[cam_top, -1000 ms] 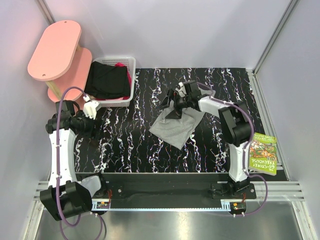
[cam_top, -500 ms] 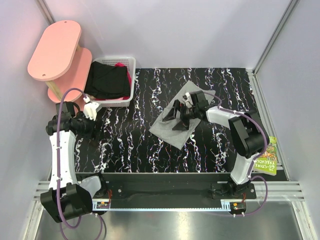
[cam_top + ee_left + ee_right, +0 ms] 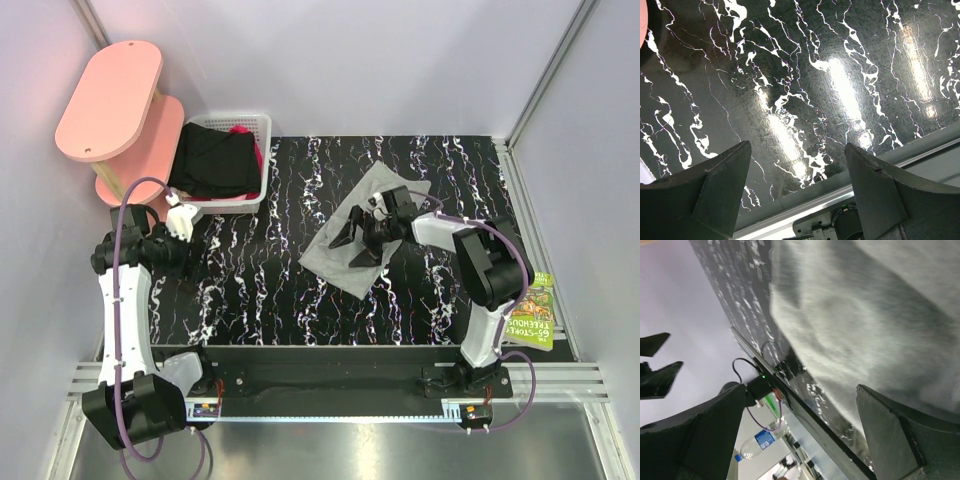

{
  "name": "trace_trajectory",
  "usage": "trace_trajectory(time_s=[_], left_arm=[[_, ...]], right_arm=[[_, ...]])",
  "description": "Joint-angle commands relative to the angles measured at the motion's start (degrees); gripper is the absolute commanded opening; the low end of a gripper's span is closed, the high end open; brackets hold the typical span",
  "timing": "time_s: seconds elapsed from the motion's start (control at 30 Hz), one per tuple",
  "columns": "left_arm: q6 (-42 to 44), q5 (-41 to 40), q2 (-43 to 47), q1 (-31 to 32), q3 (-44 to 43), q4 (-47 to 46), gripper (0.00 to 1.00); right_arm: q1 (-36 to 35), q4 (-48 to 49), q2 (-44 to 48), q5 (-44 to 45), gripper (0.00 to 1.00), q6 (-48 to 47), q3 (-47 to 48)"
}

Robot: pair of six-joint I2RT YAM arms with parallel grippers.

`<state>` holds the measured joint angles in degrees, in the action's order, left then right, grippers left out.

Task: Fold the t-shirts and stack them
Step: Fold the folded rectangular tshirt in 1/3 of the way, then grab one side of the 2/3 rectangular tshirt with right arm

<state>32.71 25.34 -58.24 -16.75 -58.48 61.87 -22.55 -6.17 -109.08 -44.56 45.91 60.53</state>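
Observation:
A light grey t-shirt [image 3: 345,262] lies folded in the middle of the black marbled table. It fills much of the right wrist view [image 3: 865,315]. My right gripper [image 3: 353,243] is open and hovers low over the shirt, with nothing between its fingers [image 3: 800,405]. A black garment [image 3: 215,160] and a bit of magenta cloth [image 3: 241,130] lie in the white basket [image 3: 262,122] at the back left. My left gripper [image 3: 190,268] is open and empty over bare table at the left [image 3: 797,170], far from the shirts.
A pink two-tier stool [image 3: 110,100] stands at the back left beside the basket. A green book [image 3: 527,310] lies on the table's near right corner. The arms' base rail [image 3: 330,365] runs along the near edge. A water bottle [image 3: 757,440] shows beyond the table.
My right gripper has moved from the shirt's far-left part a little right and nearer, over the shirt's middle. The shirt's far corner now shows. The left arm has barely moved.

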Motion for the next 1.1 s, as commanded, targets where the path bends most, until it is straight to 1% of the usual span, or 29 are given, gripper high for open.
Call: trace_trajectory(time_s=[0.0, 0.03, 0.07, 0.1, 0.13, 0.17, 0.2, 0.23, 0.27, 0.33, 0.37, 0.4, 0.43, 0.47, 0.57, 0.63, 0.8, 0.9, 1.0, 1.07], left_arm=[[0.07, -0.30, -0.30, 0.05, -0.76, -0.61, 0.81], [-0.10, -0.38, -0.47, -0.03, -0.76, -0.69, 0.81], [-0.10, -0.30, -0.56, 0.05, -0.76, -0.87, 0.81], [-0.28, -0.56, -0.65, -0.03, -0.85, -0.96, 0.81], [-0.54, -0.64, -0.56, -0.21, -0.85, -1.22, 0.81], [-0.63, -0.65, -0.65, -0.38, -0.76, -1.83, 0.81], [-0.72, -0.47, -0.74, -1.17, -0.76, -2.10, 0.82], [-1.06, 0.14, -0.82, -1.61, -0.85, -2.45, 0.82], [-1.16, 0.58, -1.17, -1.88, -0.93, -2.71, 0.82], [-1.68, 1.55, -2.40, -3.37, -1.11, -3.15, 0.82], [-1.86, 1.90, -3.02, -3.98, -1.20, -3.42, 0.82], [-1.95, 2.60, -4.33, -5.38, -1.29, -3.51, 0.82], [-1.86, 3.65, -4.86, -6.09, -1.55, -3.42, 0.82], [-1.77, 4.01, -5.30, -6.62, -1.64, -3.42, 0.82], [-1.24, 4.36, -5.83, -7.50, -1.73, -3.24, 0.82], [-0.98, 4.45, -5.31, -7.59, -1.64, -3.24, 0.82], [-0.89, 4.19, -5.13, -7.77, -2.17, -3.16, 0.82], [-0.98, 4.28, -5.04, -7.77, -2.34, -3.07, 0.82], [-0.98, 4.36, -4.96, -7.77, -2.25, -2.98, 0.82], [-0.89, 4.28, -4.87, -7.68, -2.34, -2.89, 0.82]], right_arm=[[-0.13, -6.63, 7.47, 3.40, 1.00, -6.23, 7.04], [-2.04, -10.22, 9.13, 6.73, 1.00, -9.49, 8.62], [-4.24, -19.74, 9.75, 17.81, 1.00, -12.92, 13.34], [-6.70, -24.71, 10.02, 25.58, 1.00, -19.91, 16.08], [-13.60, -29.20, 9.85, 34.01, 1.00, -22.85, 18.80], [-16.80, -34.47, 9.59, 48.89, 0.99, -26.54, 22.14], [-19.35, -36.08, 9.15, 54.34, 1.00, -27.62, 23.13], [-23.82, -37.32, 8.62, 58.66, 1.00, -28.41, 23.75], [-25.60, -38.55, 8.36, 64.97, 1.00, -29.64, 24.02], [-29.21, -39.09, 7.05, 70.19, 1.00, -30.79, 23.76], [-32.53, -39.44, 6.25, 75.61, 1.00, -32.01, 23.49], [-34.21, -39.61, 5.29, 78.80, 1.00, -32.55, 23.40], [-35.97, -40.57, 2.93, 82.66, 1.00, -33.07, 23.49], [-39.47, -41.45, 1.43, 90.27, 1.00, -33.77, 23.84], [-43.01, -45.94, -4.81, 100.50, 1.00, -32.21, 25.77], [-43.46, -46.65, -7.63, 101.33, 1.00, -31.94, 25.95], [-45.92, -45.60, -10.54, 100.02, 1.00, -31.94, 26.04], [-47.15, -45.07, -12.99, 100.80, 1.00, -32.11, 26.48], [-47.24, -43.23, -13.70, 99.76, 1.00, -32.55, 26.30], [-47.24, -42.08, -14.06, 97.56, 1.00, -32.46, 26.56]])
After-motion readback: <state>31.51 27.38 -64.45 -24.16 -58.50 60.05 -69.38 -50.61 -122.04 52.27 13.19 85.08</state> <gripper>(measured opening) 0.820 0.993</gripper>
